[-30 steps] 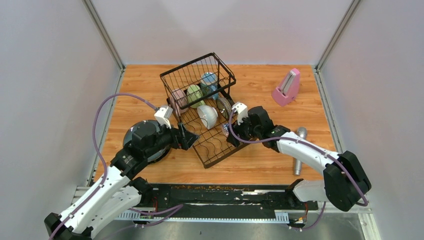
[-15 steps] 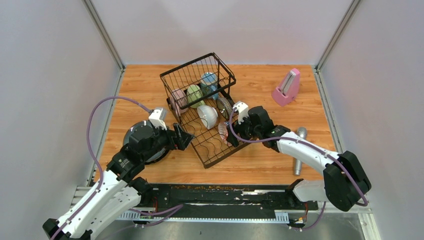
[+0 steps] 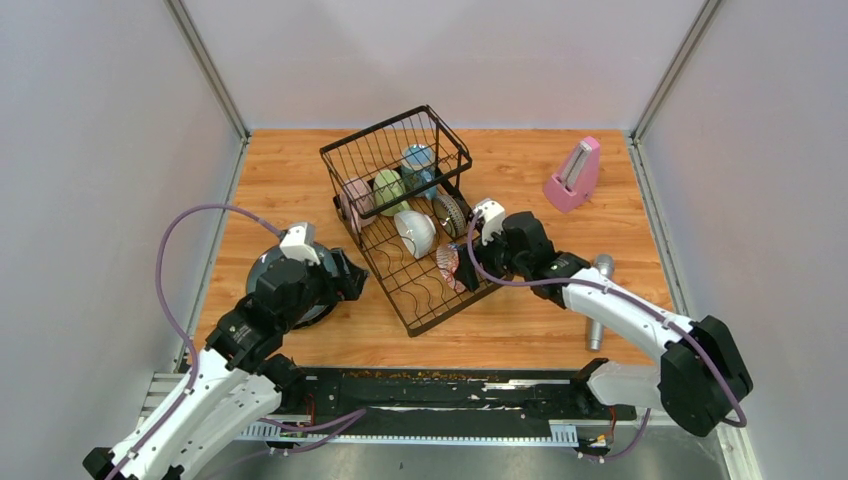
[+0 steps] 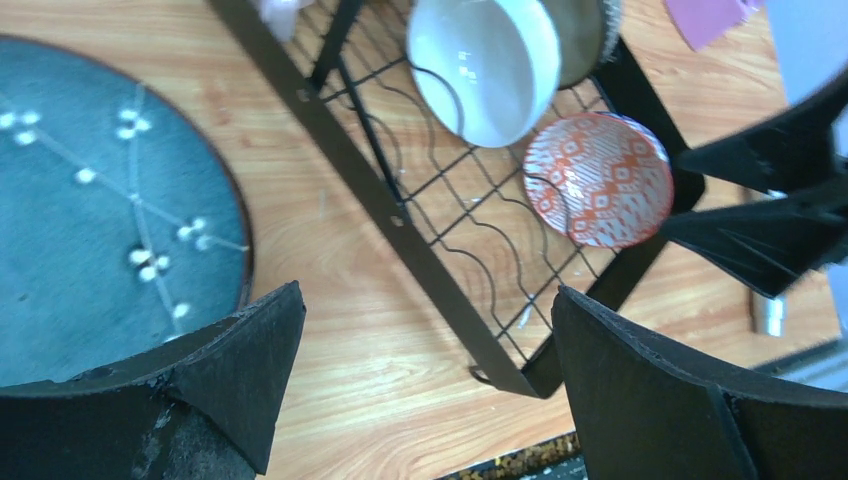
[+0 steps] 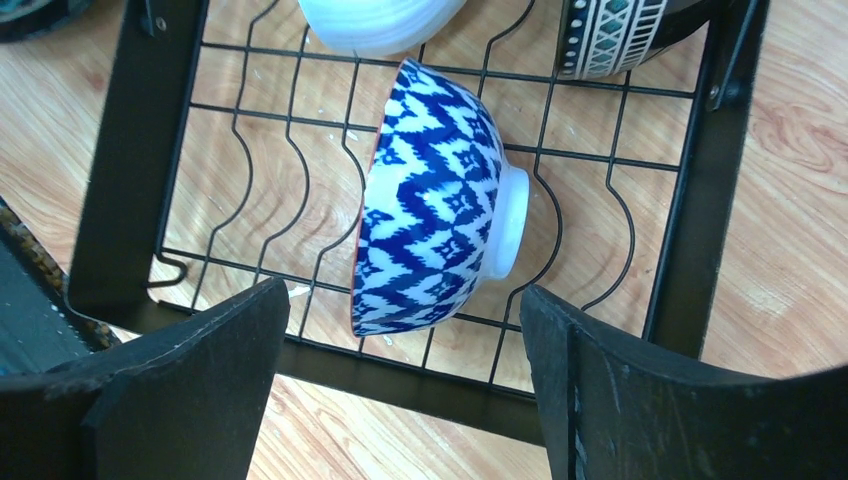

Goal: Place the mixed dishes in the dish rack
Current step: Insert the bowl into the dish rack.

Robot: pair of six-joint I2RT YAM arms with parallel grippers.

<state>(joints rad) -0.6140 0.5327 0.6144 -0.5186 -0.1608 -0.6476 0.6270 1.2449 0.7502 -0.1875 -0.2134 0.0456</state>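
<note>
On surface (image 3: 520,160) centre: dish rack (image 3: 425,300), basket end twd 12 o'clock w/ pink mug (image 3: 356,197), green mug (image 3: 388,190) & blue mug (image 3: 418,160) inside. Low tray twd 6 o'clock: white bowl (image 3: 415,232), dark bowl (image 3: 448,212) & patterned bowl (image 3: 447,262), each on edge in slots. At 3 o'clock of patterned bowl: right end effector (image 3: 468,262), wide open, fingers either side of bowl w/ gaps, grips nothing. At 9 o'clock of rack: left end effector (image 3: 350,278), fully open, empty, hovers btwn rack frame & speckled plate (image 4: 100,220). Lies flat on surface, outside rack.

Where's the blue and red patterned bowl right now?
Top view: the patterned bowl stands on edge in the dish rack's low tray, right side, between the white bowl and the open right pincer.
</note>
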